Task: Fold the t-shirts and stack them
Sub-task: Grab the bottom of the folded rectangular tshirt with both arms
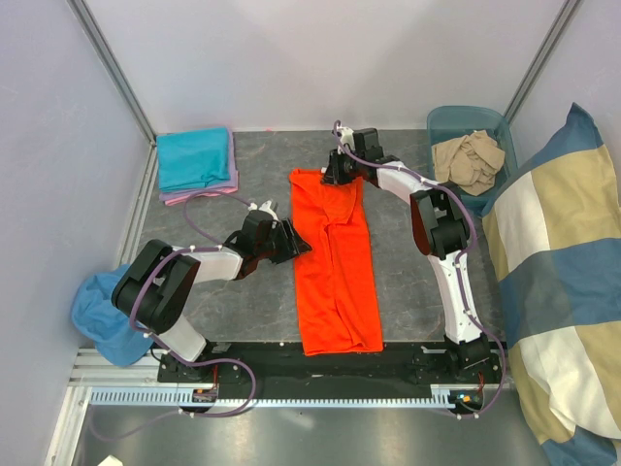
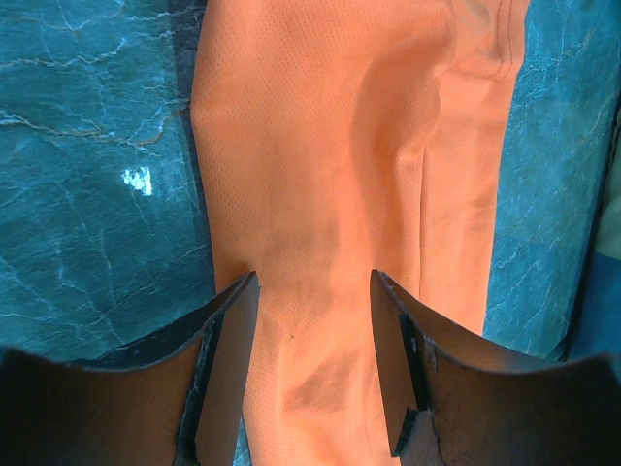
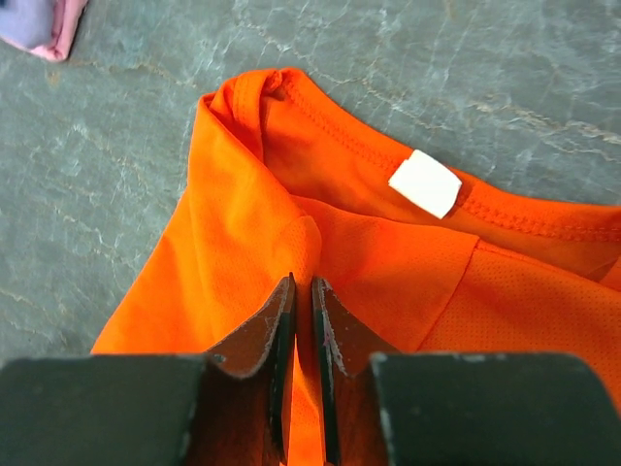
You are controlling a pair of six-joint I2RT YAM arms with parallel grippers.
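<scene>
An orange t-shirt (image 1: 335, 272) lies folded into a long strip down the middle of the table, collar end at the back. My right gripper (image 1: 340, 175) is at that collar end. In the right wrist view its jaws (image 3: 303, 283) are shut on a raised pinch of orange cloth (image 3: 243, 243), just below the white neck label (image 3: 425, 183). My left gripper (image 1: 291, 241) sits at the strip's left edge, open. In the left wrist view it (image 2: 313, 277) straddles flat orange cloth (image 2: 340, 146) with nothing gripped. A folded teal t-shirt (image 1: 194, 158) rests on a pink one (image 1: 199, 194) at the back left.
A teal bin (image 1: 441, 121) at the back right holds a crumpled beige t-shirt (image 1: 471, 160). A large blue-and-beige cushion (image 1: 558, 291) fills the right side. A blue cloth (image 1: 97, 316) lies bunched beside the left arm's base. Walls close in at the back and left.
</scene>
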